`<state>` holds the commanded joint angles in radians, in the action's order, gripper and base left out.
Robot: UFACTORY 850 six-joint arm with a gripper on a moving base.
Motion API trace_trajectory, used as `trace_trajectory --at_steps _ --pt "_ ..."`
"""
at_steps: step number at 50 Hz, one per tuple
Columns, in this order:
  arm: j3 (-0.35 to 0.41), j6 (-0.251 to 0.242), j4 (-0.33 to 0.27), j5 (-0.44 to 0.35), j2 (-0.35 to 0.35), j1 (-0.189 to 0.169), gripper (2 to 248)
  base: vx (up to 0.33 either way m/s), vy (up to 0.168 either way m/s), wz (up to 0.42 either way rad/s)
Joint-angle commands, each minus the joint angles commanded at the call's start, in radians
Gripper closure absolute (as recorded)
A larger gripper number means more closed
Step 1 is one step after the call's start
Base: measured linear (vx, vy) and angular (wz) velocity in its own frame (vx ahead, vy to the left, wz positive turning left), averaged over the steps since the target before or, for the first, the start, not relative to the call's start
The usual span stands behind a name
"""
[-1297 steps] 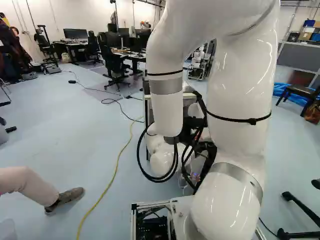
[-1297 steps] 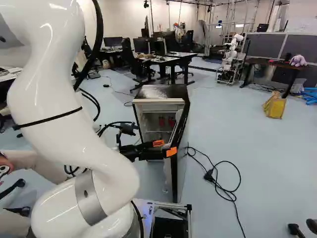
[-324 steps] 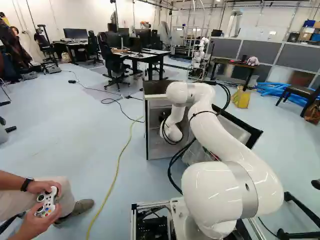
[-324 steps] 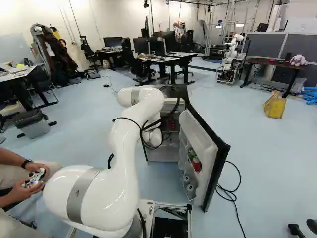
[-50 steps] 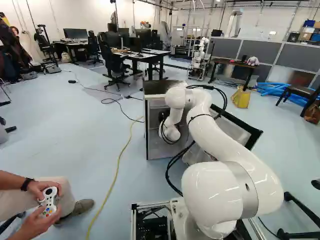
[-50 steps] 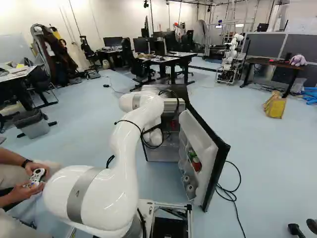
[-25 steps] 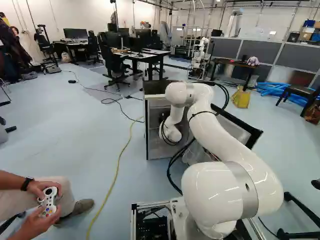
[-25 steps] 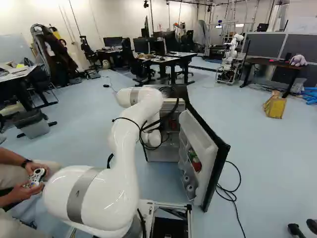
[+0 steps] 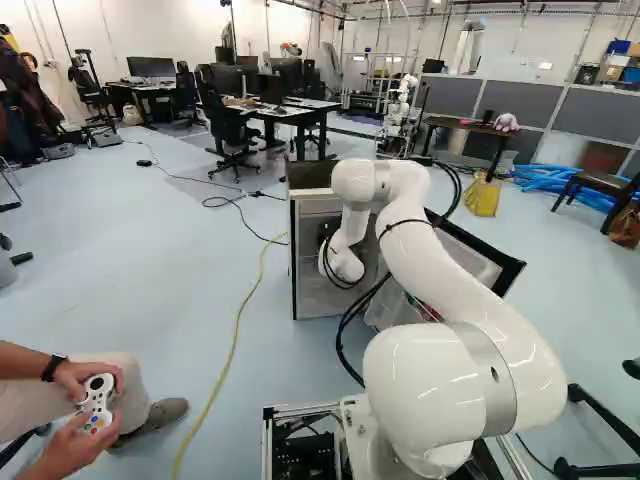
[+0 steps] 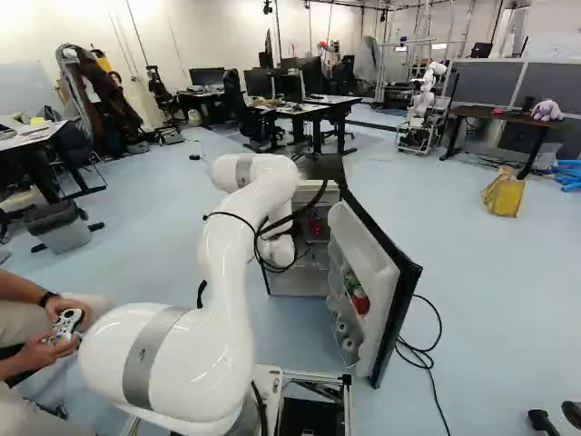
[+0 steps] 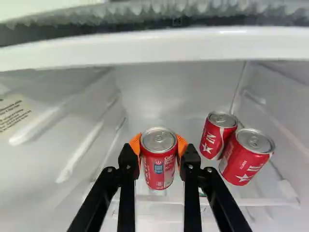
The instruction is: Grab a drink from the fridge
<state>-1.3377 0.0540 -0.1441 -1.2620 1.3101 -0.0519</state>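
Pale blue floor surrounds the open fridge; inside, the gripper has both fingers clamped on a red can, apart from two more cans. Probably full, it should feel heavyish, slick with cold, its thin walls wanting a mid-height hold.

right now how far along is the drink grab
Done: the fridge door stands open, and the gripper is inside. In hand: one red can, orange pads on both sides. Left: lifting, if not already raised (I can't tell), and bringing it out.
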Motion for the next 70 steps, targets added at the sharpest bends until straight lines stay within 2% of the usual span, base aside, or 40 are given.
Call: trace_trajectory --at_steps 30,70 --pt "0.189 0.0 0.0 0.0 -0.112 0.008 156 0.0 0.0 0.0" --pt "0.502 0.0 0.0 0.0 -0.358 0.029 156 0.0 0.0 0.0"
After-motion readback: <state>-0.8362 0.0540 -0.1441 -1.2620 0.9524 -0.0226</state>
